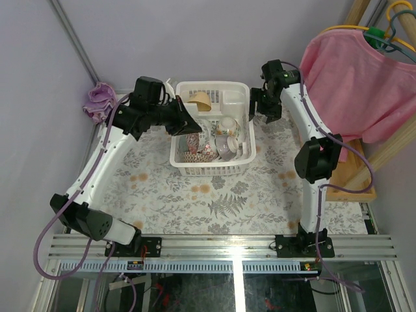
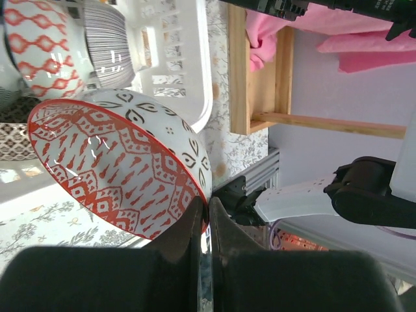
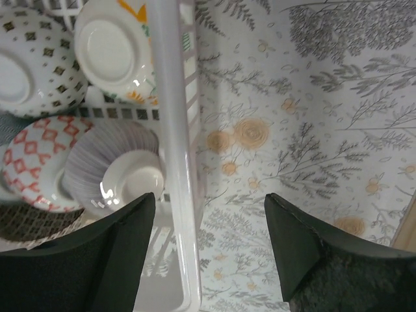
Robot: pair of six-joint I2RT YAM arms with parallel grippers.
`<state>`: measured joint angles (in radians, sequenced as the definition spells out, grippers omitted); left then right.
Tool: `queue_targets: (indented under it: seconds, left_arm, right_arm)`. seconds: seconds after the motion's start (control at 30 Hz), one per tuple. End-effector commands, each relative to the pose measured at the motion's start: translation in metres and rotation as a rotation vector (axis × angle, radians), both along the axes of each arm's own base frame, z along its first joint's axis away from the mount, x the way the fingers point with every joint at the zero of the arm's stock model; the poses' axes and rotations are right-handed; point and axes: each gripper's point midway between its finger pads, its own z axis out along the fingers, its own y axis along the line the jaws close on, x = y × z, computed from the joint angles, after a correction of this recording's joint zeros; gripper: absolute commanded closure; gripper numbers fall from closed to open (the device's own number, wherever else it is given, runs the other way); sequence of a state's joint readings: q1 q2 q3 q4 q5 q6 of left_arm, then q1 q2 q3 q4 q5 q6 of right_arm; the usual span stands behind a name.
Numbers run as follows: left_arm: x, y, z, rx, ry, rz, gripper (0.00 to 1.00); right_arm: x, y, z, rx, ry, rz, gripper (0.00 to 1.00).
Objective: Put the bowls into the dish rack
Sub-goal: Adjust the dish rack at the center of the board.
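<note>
My left gripper [image 2: 207, 208] is shut on the rim of a white bowl with a red pattern inside [image 2: 117, 162]. It holds the bowl tilted over the left part of the white dish rack [image 1: 211, 167]; from above, this left gripper [image 1: 188, 123] hangs over the rack's left wall. Inside the rack lie a red-lattice bowl [image 3: 32, 162], a grey-striped bowl [image 3: 117, 162], a diamond-speckled bowl [image 3: 32, 65] and a white bowl with orange flowers [image 3: 110, 45], bottoms up. My right gripper [image 3: 208, 201] is open and empty, straddling the rack's right wall [image 3: 172, 130] from above.
A floral tablecloth [image 1: 227, 201] covers the table. A purple cloth [image 1: 99, 101] lies at the back left. At the right, a pink garment [image 1: 351, 78] hangs above a wooden frame [image 1: 351, 185].
</note>
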<state>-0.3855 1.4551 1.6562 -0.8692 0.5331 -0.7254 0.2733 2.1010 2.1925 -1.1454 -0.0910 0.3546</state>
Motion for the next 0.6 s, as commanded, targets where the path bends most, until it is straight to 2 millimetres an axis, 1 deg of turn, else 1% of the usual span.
queue_targets:
  seconds: [0.0,0.07,0.13,0.2,0.27,0.33,0.43,0.47,0.5,0.53,0.57]
  left_arm:
    - [-0.012,0.017,0.018,-0.016,0.000,0.024,1.00]
    - [-0.007,0.021,0.027,-0.019,-0.032,0.036,1.00]
    - [-0.003,0.025,0.038,-0.029,-0.066,0.051,1.00]
    - [0.001,0.028,0.047,-0.040,-0.090,0.069,1.00]
    - [0.003,0.030,0.051,-0.049,-0.093,0.086,1.00]
    - [0.005,0.032,0.055,-0.063,-0.092,0.103,1.00]
    - [0.007,0.035,0.059,-0.075,-0.082,0.127,1.00]
    - [0.007,0.035,0.060,-0.077,-0.076,0.131,1.00]
    - [0.007,0.035,0.060,-0.080,-0.070,0.133,1.00]
    - [0.006,0.034,0.060,-0.084,-0.065,0.134,1.00]
    - [0.005,0.034,0.060,-0.087,-0.060,0.133,1.00]
  right_arm:
    - [0.014,0.001,0.024,-0.055,-0.092,0.011,0.24]
    - [0.008,0.006,0.040,-0.024,-0.120,-0.002,0.24]
    - [-0.009,0.002,0.053,-0.018,-0.120,-0.043,0.22]
    - [-0.033,-0.006,0.067,-0.008,-0.104,-0.114,0.16]
    - [-0.061,-0.005,0.078,0.058,-0.061,-0.187,0.12]
    - [-0.092,-0.002,0.081,0.125,0.005,-0.253,0.08]
    - [-0.137,0.006,0.076,0.246,0.124,-0.408,0.04]
    - [-0.147,0.012,0.073,0.291,0.150,-0.463,0.04]
    - [-0.155,0.019,0.072,0.328,0.163,-0.507,0.02]
    - [-0.161,0.025,0.074,0.348,0.169,-0.536,0.01]
    - [-0.170,0.031,0.068,0.340,0.195,-0.562,0.01]
